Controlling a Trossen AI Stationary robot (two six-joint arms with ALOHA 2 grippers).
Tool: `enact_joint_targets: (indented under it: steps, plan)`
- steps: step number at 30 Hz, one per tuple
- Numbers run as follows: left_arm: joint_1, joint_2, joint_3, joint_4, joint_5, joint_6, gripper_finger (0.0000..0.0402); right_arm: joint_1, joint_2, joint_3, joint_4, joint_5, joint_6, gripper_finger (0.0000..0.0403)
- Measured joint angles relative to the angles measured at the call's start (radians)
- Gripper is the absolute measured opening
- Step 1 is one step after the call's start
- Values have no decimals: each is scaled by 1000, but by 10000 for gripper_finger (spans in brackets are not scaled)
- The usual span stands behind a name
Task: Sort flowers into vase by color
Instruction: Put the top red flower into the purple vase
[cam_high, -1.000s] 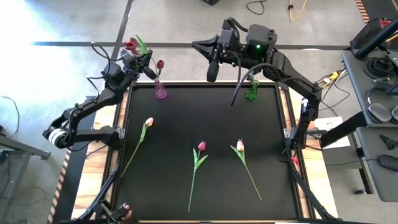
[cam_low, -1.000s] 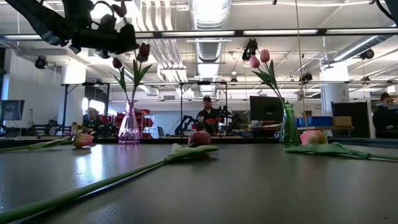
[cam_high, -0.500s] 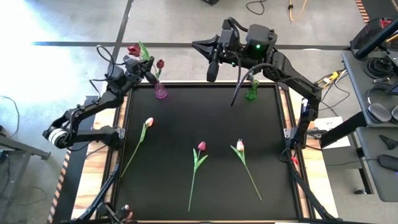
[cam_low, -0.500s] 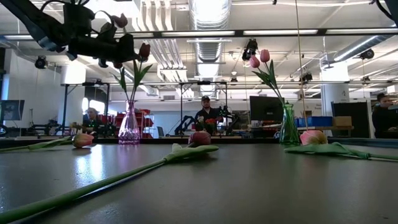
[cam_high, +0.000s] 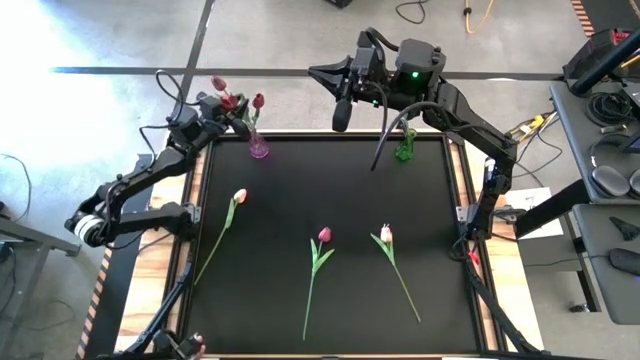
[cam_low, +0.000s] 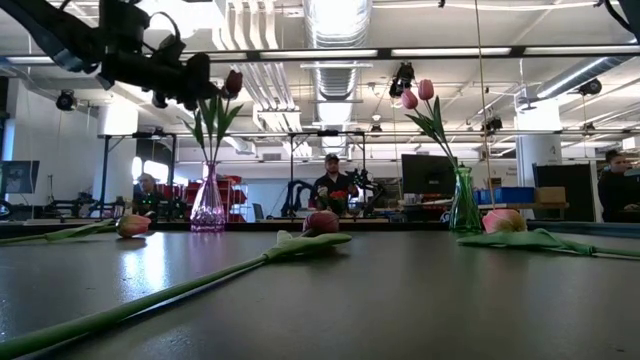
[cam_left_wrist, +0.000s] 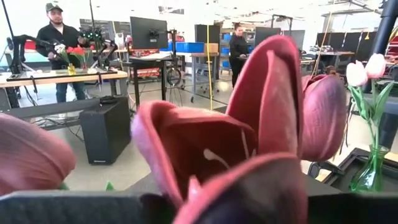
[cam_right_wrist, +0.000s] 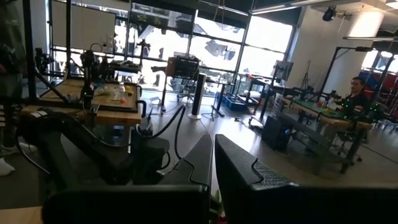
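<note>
My left gripper (cam_high: 228, 104) (cam_low: 176, 76) hovers over the pink glass vase (cam_high: 259, 148) (cam_low: 208, 204) at the table's far left, part open around a dark magenta tulip (cam_high: 218, 84). Another magenta tulip (cam_high: 257, 101) (cam_low: 232, 82) stands in that vase by its stem. The green vase (cam_high: 405, 150) (cam_low: 463, 205) at the far right holds pale pink tulips (cam_low: 425, 90). Lying flat on the table are a pale tulip (cam_high: 239, 196), a magenta one (cam_high: 324, 235) and another pale one (cam_high: 386, 233). My right gripper (cam_high: 340, 118) (cam_right_wrist: 213, 168) waits shut, high between the vases. My left gripper has let go of the magenta tulip, its fingers part open just under the head, coming level from the table's left. The head (cam_left_wrist: 186, 149) stands out past the fingers and its petals hide the stem. The tulip stands in the pink vase.
The mat (cam_high: 320, 290) has free room around the three lying flowers. The table's wooden edges and frame posts (cam_high: 470, 215) flank the mat. People and benches show in the room beyond the far edge (cam_low: 330, 185).
My left gripper has sunk, closer over the pink vase, carrying the magenta tulip down with it. The tulip's head has dropped from well above the vase's flowers to about their height. The right arm has kept still.
</note>
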Motion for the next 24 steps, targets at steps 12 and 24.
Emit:
enact_joint_targets:
  steps: [12,24]
  plan:
    - [0,-46,-50,-149,-3,48,37,0,5,0,-4,0,7,11]
    - [0,-133,34,-342,-41,77,92,0,11,0,-15,0,16,11]
